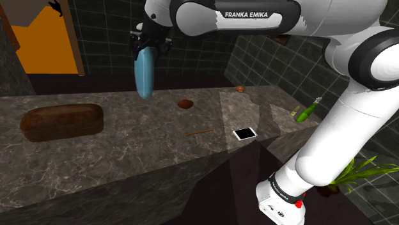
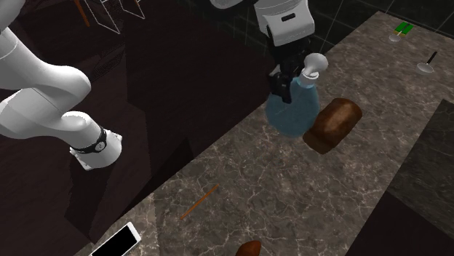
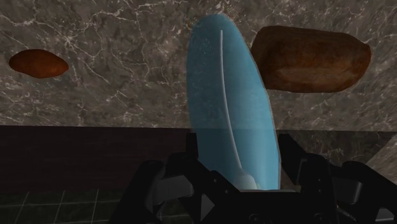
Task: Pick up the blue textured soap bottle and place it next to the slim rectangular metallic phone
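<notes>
Now your gripper (image 1: 149, 46) is clasping the blue bottle (image 1: 146, 75) aloft, well away from the phone (image 1: 244, 133) near the counter's (image 1: 128, 156) edge.

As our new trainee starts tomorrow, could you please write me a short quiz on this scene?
1. True or false: the blue bottle rests on the counter.
2. The phone is: A lying flat on the counter; B propped upright; C held in the gripper.
3. Fill in: the gripper is shut on the ____.
Key: 1 false, it hangs above the counter; 2 A; 3 blue bottle.
</notes>
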